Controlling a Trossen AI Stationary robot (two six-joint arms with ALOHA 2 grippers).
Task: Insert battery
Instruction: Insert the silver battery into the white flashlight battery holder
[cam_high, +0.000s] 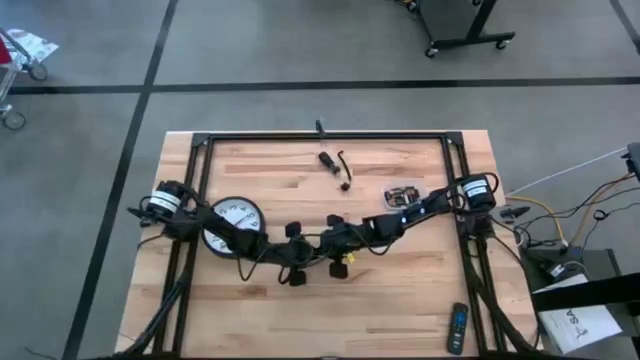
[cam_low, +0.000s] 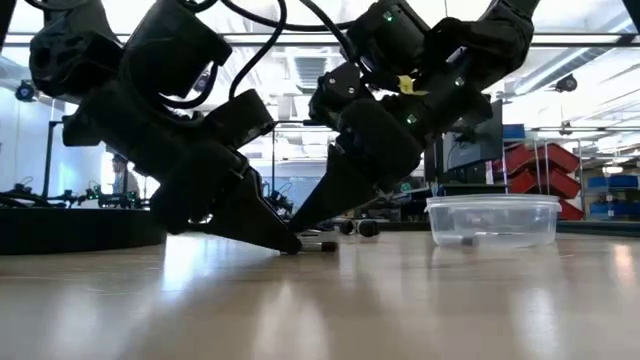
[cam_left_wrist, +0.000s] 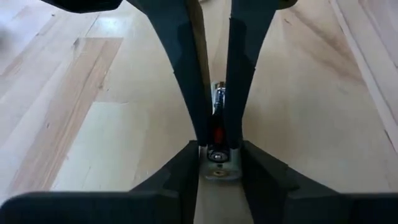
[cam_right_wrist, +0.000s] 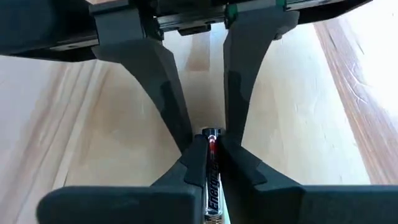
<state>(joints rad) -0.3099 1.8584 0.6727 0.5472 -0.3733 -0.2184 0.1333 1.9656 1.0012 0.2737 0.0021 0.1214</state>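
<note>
A black AA battery (cam_right_wrist: 211, 180) with a silver end cap (cam_left_wrist: 216, 157) lies lengthwise between my two grippers, low over the wooden table (cam_high: 400, 290) at its middle. My left gripper (cam_left_wrist: 216, 163) is shut on one end and my right gripper (cam_right_wrist: 211, 163) on the other. The two grippers face each other tip to tip (cam_low: 297, 238). In the high view the arms (cam_high: 318, 246) hide the battery. A round white-faced clock (cam_high: 235, 215) lies under my left arm. My left gripper pinches the battery's near end (cam_left_wrist: 216, 149) between its two fingers, which lie along the battery and slant down from the table's left. My right gripper pinches the battery's other end (cam_right_wrist: 211, 155) between its two fingers, along its length, slanting down from the table's right. The fingertips (cam_low: 290, 243) reach the tabletop.
A clear plastic tub (cam_high: 403, 195) stands right of centre, under my right arm. Small black parts (cam_high: 333, 163) lie toward the far edge. A remote (cam_high: 457, 328) lies at the near right corner. A black frame (cam_high: 325, 136) borders the table.
</note>
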